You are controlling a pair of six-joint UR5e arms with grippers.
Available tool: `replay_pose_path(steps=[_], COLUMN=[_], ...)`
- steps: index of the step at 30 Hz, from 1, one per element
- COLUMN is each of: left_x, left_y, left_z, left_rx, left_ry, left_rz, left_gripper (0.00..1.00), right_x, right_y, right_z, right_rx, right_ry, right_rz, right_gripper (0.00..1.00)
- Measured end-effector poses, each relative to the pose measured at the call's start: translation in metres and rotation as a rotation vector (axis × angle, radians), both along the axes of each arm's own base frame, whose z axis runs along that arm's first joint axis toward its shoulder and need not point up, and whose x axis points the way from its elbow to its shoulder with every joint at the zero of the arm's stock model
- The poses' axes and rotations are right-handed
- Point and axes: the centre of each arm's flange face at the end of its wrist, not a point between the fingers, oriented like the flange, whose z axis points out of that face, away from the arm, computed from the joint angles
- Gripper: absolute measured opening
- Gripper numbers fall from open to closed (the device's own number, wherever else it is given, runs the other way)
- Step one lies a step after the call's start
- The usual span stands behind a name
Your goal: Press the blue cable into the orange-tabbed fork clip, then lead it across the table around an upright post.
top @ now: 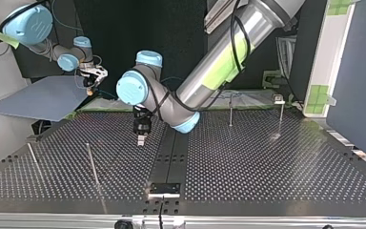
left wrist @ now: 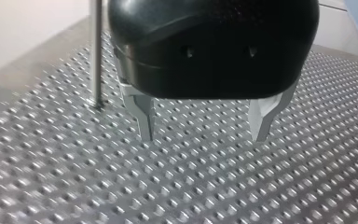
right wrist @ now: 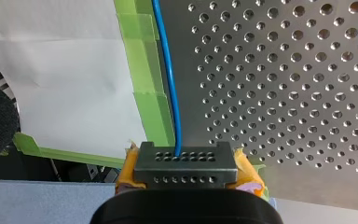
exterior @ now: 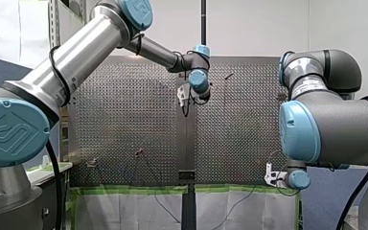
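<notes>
The blue cable (right wrist: 170, 70) runs along the table's taped edge and ends between the fingers of my right gripper (right wrist: 185, 161), which is shut on it; yellow pads show at both sides. This gripper (exterior: 270, 176) hangs at the table's near right edge in the front view, and sits at the far left (top: 93, 81) in the top view. My left gripper (left wrist: 203, 135) hovers open just above the perforated plate, with nothing between its metal fingers. It is out over the table's middle (top: 141, 138). An upright post (left wrist: 95, 51) stands close beside it. I cannot make out an orange tab.
Thin posts (top: 93, 164) (top: 230, 109) stand on the perforated table (top: 267, 167), one with a small clip on top (top: 279, 99). Green tape (right wrist: 144, 70) and white paper (right wrist: 65, 74) line the table's edge. A dark bracket (top: 164, 188) sits at the top view's near edge.
</notes>
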Motion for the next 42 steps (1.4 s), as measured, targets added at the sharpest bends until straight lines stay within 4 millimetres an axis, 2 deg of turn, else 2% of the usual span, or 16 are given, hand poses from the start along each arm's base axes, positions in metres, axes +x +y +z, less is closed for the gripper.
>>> replay_pose_path(steps=[5, 16, 20, 34, 42], left_x=[-0.011, -0.046, -0.049, -0.064, -0.074], left_y=[0.002, 0.012, 0.013, 0.008, 0.007], left_z=[0.025, 0.093, 0.098, 0.092, 0.114], left_rx=[-0.016, 0.000, 0.026, 0.153, 0.166], left_ry=[-0.020, -0.060, -0.067, -0.018, -0.058], left_rz=[-0.009, -0.034, -0.049, -0.171, -0.247], left_gripper=[0.99, 0.99, 0.99, 0.99, 0.99], right_x=[0.000, 0.001, 0.001, -0.004, -0.003], right_y=[-0.001, 0.001, 0.002, 0.006, 0.008], right_z=[0.001, -0.002, -0.004, -0.016, -0.017], right_rx=[-0.003, 0.006, 0.012, 0.032, 0.035], right_ry=[-0.003, -0.028, -0.037, -0.052, -0.057], right_rz=[0.003, 0.013, 0.014, 0.022, 0.032], right_gripper=[0.00, 0.00, 0.00, 0.00, 0.00])
